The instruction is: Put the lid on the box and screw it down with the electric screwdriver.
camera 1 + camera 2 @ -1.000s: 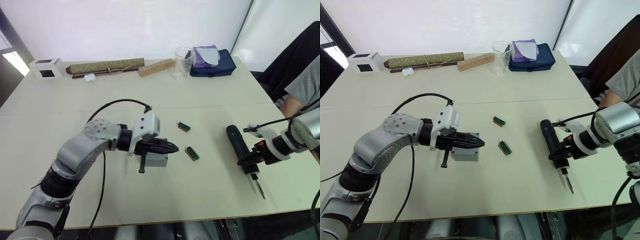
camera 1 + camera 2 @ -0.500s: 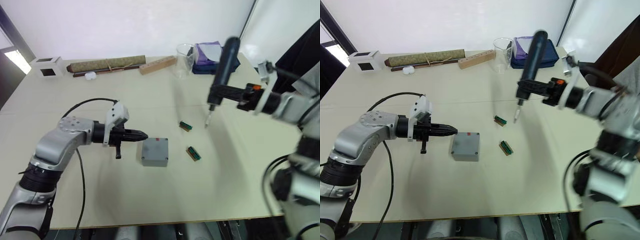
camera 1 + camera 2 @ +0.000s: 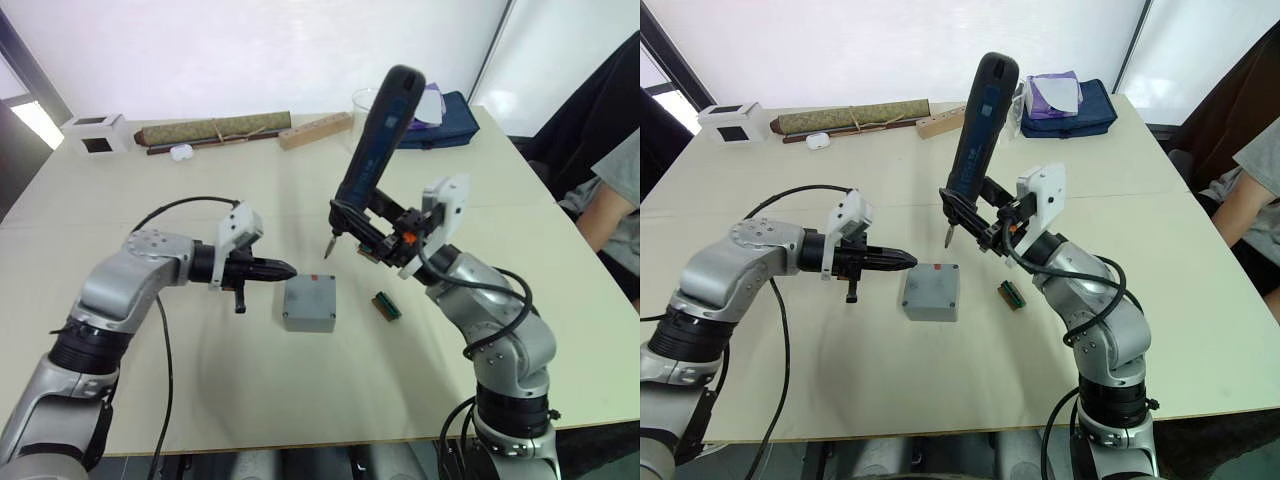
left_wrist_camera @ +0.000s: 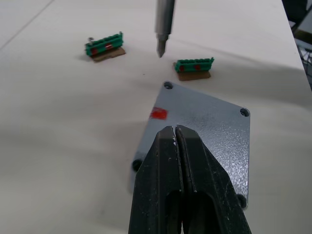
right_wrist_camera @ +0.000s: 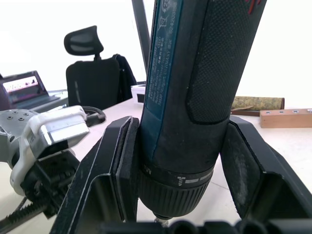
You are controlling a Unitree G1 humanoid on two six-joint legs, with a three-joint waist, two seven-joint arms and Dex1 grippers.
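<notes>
Lid (image 4: 204, 131) seated flat on box (image 3: 309, 304), mid-table (image 3: 300, 400), red mark near one edge, corner holes visible. Left gripper (image 3: 282, 268) jaws pressed together, empty, tips just beside box edge, hovering low. Right gripper (image 5: 180, 195) jaws clamped on electric screwdriver (image 3: 372, 150), held tilted above table, bit (image 3: 328, 245) pointing down, off box's far corner, not touching lid. Two green terminal blocks (image 3: 386, 305) lie to the right of box.
</notes>
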